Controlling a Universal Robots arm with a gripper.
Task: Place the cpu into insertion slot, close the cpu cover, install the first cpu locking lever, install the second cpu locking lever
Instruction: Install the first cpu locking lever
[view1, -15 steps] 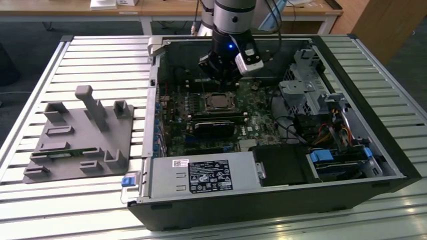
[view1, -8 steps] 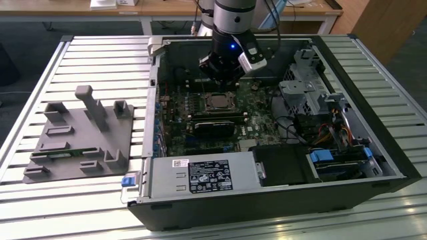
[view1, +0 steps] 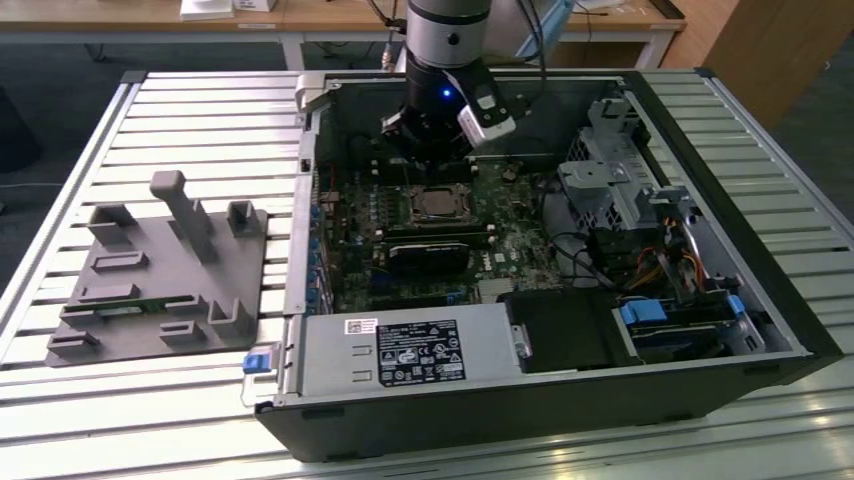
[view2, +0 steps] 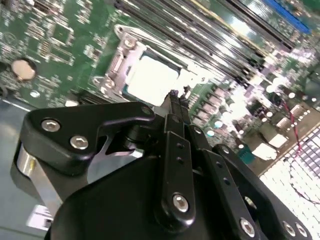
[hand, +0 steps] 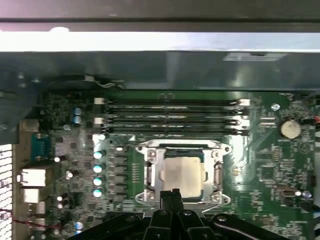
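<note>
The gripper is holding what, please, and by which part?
Nothing, as far as shows: the gripper is shut and empty near the cpu.

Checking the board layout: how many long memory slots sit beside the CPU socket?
4 on one side, and more on the other. In the first wrist view the 4 memory slots run parallel in one stack beside the cpu, on its side away from the tool; the stack on the other side doesn't show there.

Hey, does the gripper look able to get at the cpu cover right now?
Probably yes. In the first wrist view the gripper hangs right at the edge of the cpu cover, which frames the cpu, and nothing sits between them.
</note>
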